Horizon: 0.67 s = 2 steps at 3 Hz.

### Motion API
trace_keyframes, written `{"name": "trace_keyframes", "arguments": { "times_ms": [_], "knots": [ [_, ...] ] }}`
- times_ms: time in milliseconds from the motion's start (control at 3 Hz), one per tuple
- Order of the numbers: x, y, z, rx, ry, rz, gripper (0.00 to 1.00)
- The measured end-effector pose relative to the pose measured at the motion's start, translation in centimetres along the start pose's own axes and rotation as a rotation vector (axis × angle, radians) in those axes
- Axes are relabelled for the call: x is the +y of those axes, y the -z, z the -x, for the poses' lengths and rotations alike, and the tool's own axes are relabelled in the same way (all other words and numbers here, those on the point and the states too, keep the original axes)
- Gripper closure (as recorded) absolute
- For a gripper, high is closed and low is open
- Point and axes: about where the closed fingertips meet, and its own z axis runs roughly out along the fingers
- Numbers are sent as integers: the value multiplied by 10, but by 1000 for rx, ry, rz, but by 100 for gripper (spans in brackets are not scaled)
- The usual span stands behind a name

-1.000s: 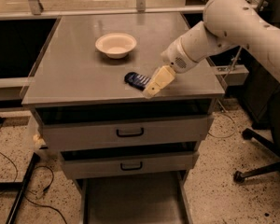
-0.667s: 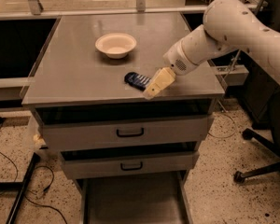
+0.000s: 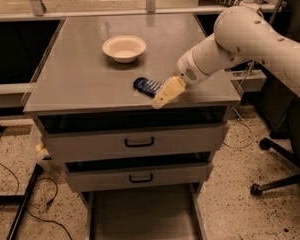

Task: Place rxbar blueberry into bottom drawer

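Note:
The rxbar blueberry [image 3: 146, 85], a small dark blue bar with white stripes, lies flat on the grey cabinet top near its front edge. My gripper [image 3: 162, 98] comes in from the right on the white arm, its tan fingers [image 3: 169, 91] low over the top just right of the bar and overlapping its right end. The bottom drawer [image 3: 142, 215] is pulled out below the two handled drawers, showing a wide flat grey floor with nothing on it.
A cream bowl [image 3: 123, 48] stands on the cabinet top behind the bar. Two grey drawers with black handles [image 3: 139, 143] sit shut above the open tray. Cables [image 3: 20, 194] lie on the speckled floor at left. A chair base [image 3: 280, 174] is at right.
The arm and gripper have shifted very slightly; the bar has not moved.

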Motion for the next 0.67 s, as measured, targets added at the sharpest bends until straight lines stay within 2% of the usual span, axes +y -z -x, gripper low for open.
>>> {"name": "trace_keyframes", "arguments": {
  "times_ms": [333,667],
  "knots": [
    [-1,-3,-2,-7,-21,-2,0],
    [-1,-3,-2,-7,-22,-2,19]
  ]
}}
